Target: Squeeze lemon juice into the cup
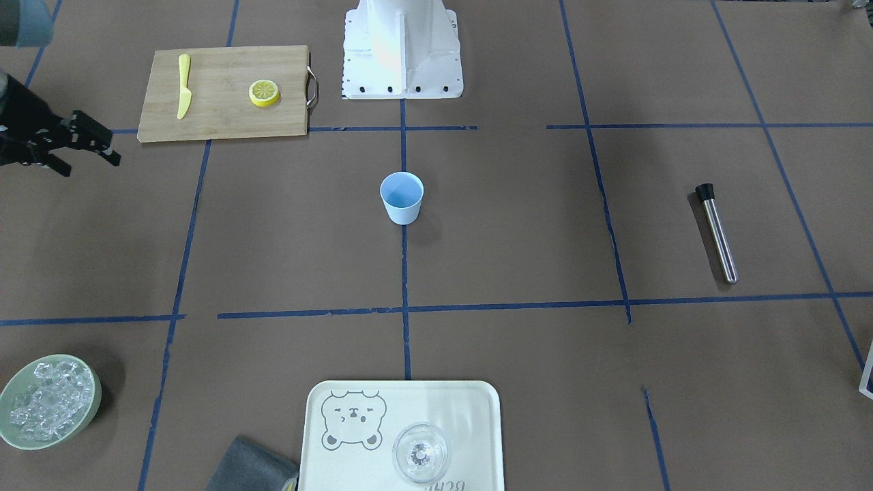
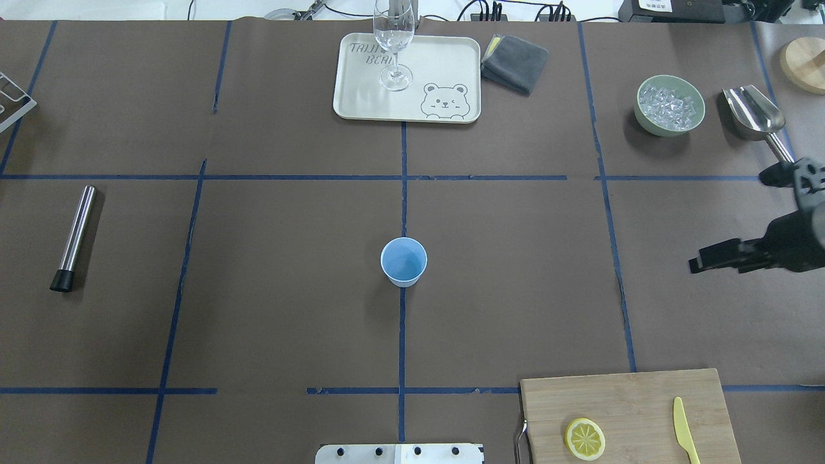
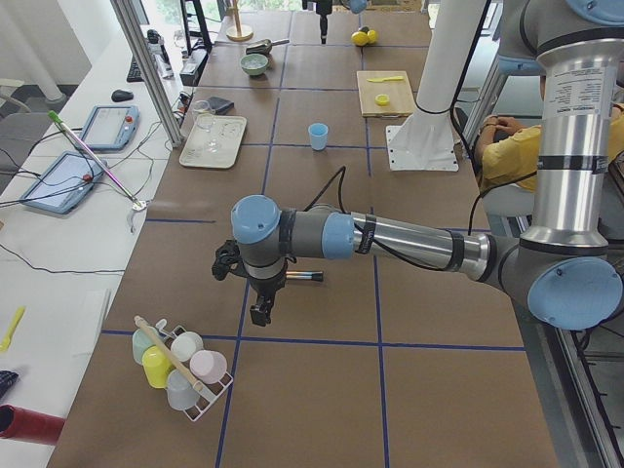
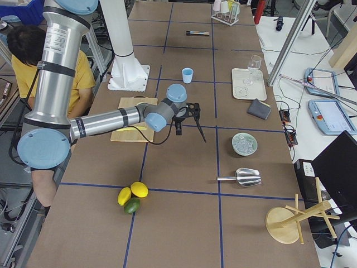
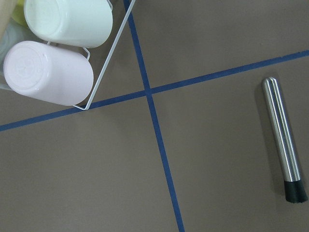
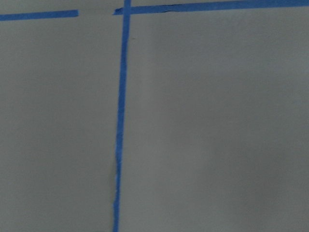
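1. Thin round yellow-rinded toy lemon slice lies flat on the grained bamboo cutting board.
2. Smooth tapered light-blue plastic cup stands upright mid-table, well apart from the slice.
3. Right gripper: black fingers apart, empty. Left gripper: fingers apart, empty.

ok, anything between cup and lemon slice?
No objects: from cup to lemon just bare taped table, then the cutting board under the lemon. Overhead view shows it.

The right arm reaches across a wooden cutting board; a light-blue cup stands beyond the board, three citrus fruits nearer.
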`<state>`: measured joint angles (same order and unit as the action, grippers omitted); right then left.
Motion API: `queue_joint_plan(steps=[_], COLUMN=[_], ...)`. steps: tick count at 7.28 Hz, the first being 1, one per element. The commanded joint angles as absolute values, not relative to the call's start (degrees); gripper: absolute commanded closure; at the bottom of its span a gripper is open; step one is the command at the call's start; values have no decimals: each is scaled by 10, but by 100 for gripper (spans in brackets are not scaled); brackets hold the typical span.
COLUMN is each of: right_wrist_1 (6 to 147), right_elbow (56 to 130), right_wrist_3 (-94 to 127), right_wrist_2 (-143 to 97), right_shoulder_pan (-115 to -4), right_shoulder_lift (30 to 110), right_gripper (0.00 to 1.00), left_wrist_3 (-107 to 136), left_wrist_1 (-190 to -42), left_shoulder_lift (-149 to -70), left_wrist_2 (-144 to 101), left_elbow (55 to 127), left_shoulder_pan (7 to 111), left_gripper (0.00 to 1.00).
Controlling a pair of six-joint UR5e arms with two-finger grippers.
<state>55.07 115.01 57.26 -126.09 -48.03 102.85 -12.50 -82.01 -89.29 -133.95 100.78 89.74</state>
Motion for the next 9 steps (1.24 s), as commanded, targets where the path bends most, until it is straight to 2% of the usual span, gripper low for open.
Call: queue_joint_plan(steps=[1, 4, 5, 9], right_wrist_1=[530, 638, 640, 642], right_elbow=[1227, 1301, 1303, 1269], right_wrist_3=[750, 903, 937, 956], right_wrist_2=[-1071, -916, -885, -843], right_shoulder_pan=[-259, -52, 9, 34], right_shoulder_lift=[1035, 1039, 1039, 1026], right_gripper=[0, 0, 0, 0], left_wrist_3=[-124, -124, -125, -127], left_wrist_1=[-828, -828, -828, -828], left_shoulder_lift=[-893, -892, -892, -886], left_wrist_2=[-1339, -1340, -1340, -1340], left_elbow=[1006, 1007, 1007, 1009], left_shoulder_pan=[897, 897, 897, 898], left_gripper=[0, 0, 0, 0])
